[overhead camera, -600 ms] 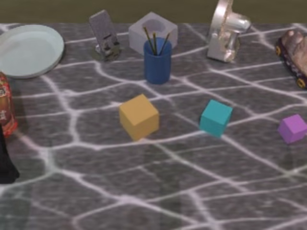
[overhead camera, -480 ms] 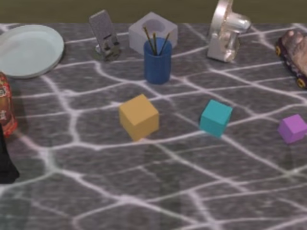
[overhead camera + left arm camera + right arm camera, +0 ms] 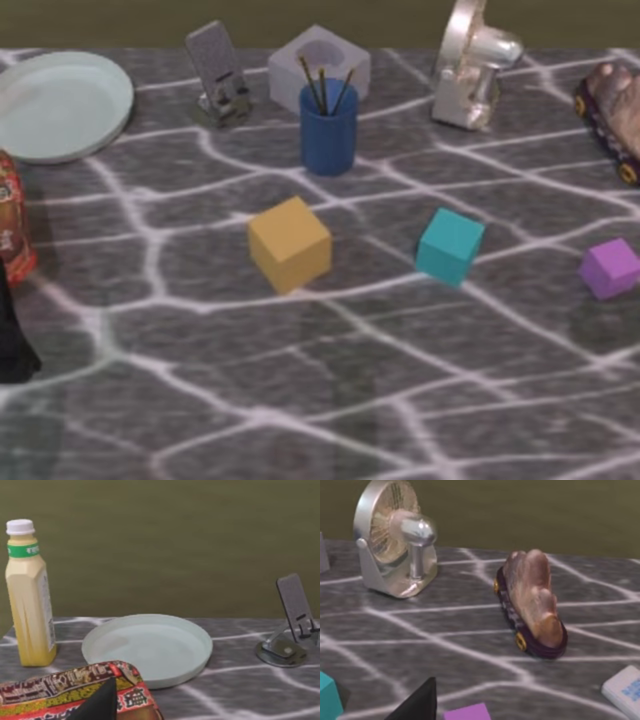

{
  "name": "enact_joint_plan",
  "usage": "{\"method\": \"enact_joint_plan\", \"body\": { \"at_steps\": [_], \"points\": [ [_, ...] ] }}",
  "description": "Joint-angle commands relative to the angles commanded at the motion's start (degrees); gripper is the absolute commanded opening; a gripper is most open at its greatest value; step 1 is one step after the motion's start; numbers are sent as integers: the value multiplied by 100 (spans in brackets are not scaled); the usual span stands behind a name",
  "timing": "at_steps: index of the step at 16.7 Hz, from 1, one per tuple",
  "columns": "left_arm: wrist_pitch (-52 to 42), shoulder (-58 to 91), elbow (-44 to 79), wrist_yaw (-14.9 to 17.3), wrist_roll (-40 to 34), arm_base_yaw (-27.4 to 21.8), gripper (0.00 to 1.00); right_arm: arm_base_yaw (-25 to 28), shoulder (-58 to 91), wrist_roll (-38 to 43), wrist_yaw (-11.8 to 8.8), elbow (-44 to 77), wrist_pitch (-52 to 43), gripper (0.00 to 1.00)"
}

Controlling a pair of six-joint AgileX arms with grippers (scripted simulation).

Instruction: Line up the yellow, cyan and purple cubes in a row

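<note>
On the grey marbled surface [image 3: 200, 400], yellow cube [image 3: 289, 244], cyan cube [image 3: 450, 246] and purple cube [image 3: 610, 268] sit well apart, loosely rowed toward the right edge; gathering remains. Neither claw's state can be told.

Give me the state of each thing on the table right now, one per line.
yellow cube: on the table, ungrasped, apart from the others.
cyan cube: on the table, ungrasped, right of yellow.
purple cube: on the table, ungrasped, near the right edge.
cup: upright, sticks inside.
plate: flat, nothing on it.
bottle: upright, capped.
fan: standing.
phone stand: unfolded, nothing on it.
</note>
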Motion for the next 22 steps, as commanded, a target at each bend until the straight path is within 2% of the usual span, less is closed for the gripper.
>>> {"method": "enact_joint_plan", "body": {
  "at_steps": [9, 13, 18, 22],
  "points": [
    [0, 0, 0, 0, 0, 0, 100, 245, 5598, -710, 23, 3784, -2783, 100],
    [0, 0, 0, 0, 0, 0, 100, 331, 7642, -971, 37, 5273, -3851, 100],
    [0, 0, 0, 0, 0, 0, 100, 404, 9204, -1182, 11, 6609, -4671, 100],
    [0, 0, 0, 0, 0, 0, 100, 420, 9575, -1229, -4, 6930, -4838, 100]
  ]
}}
